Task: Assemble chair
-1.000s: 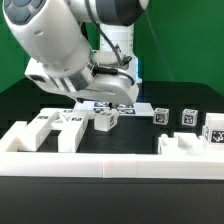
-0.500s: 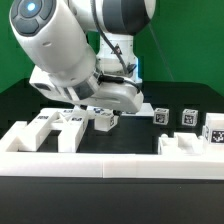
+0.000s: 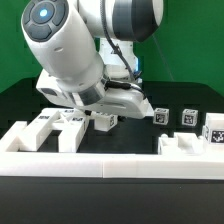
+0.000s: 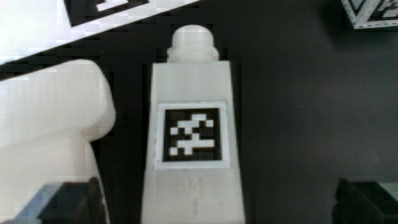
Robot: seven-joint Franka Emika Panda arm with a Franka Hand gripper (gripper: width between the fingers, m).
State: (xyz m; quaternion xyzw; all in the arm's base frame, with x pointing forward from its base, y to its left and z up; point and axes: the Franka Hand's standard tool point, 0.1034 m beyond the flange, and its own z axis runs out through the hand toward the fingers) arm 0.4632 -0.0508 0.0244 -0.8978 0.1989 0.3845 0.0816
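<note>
White chair leg (image 4: 192, 140) lies centred between the spread end effector (image 4: 210, 200).

- The desk (image 3: 135, 142) has a plain black top in both views.
- A low white border wall (image 3: 110, 165) runs along the desk's near side in the exterior view.
- Chunky white chair pieces (image 3: 45, 130) lie at the exterior view's left, just behind that wall.
- Small tagged blocks (image 3: 187, 117) sit in a row toward the exterior view's right, apart from each other.
- A long square leg (image 4: 192, 150) lies flat on the desk, tag upward, with a rounded peg at one end.
- A rounded white piece (image 4: 54, 110) lies just beside the leg.
</note>
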